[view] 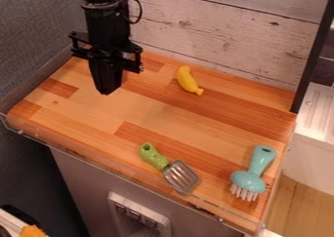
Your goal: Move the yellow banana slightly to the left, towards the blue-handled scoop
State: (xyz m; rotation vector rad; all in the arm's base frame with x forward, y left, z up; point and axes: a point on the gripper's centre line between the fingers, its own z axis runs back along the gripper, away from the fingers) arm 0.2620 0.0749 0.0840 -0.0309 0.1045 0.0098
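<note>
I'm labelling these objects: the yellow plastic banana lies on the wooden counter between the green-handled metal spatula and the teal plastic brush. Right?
Not quite: the camera view shows the yellow plastic banana on the wooden counter, but near the whitewashed plank wall, not between the green-handled metal spatula and the teal plastic brush.

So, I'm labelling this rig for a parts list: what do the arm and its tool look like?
The arm is black, with a thin black cable looping beside it. The tool is also black, with a wide bracket above a tapering end.
</note>
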